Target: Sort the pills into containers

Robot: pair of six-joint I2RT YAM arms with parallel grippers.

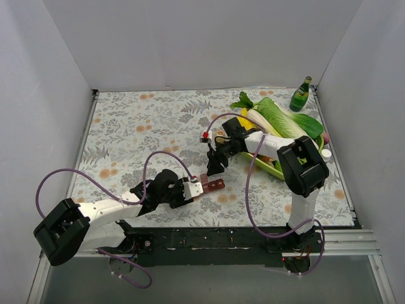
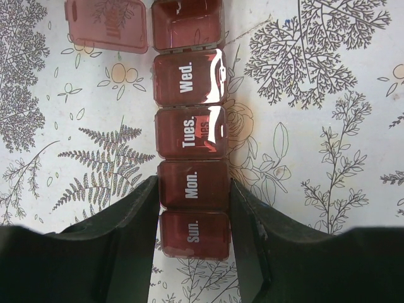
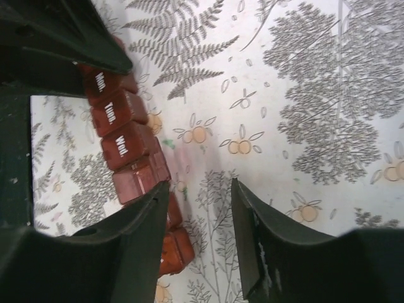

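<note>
The containers point(image 2: 189, 136) are a dark-red strip of joined cubes marked Sun., Mon., Tues., Wed., lying on the floral cloth. The compartment past Wed. point(image 2: 187, 24) stands open with its lid point(image 2: 107, 25) flipped aside. My left gripper point(image 2: 194, 183) is shut on the strip's Sun./Mon. end, one finger against each side. In the top view the left gripper point(image 1: 197, 188) holds the containers point(image 1: 214, 185) at centre front. My right gripper point(image 1: 212, 170) hovers just above the strip's far end. It is open and empty point(image 3: 200, 186), with the containers point(image 3: 123, 136) to its left. The pills are out of view, but a small white jar stands at the table's right edge.
A long green tray point(image 1: 266, 163) with leafy vegetables point(image 1: 278, 117) lies at the right, under the right arm. A green bottle point(image 1: 300, 95) stands at the back right corner. White walls close in the table on three sides.
</note>
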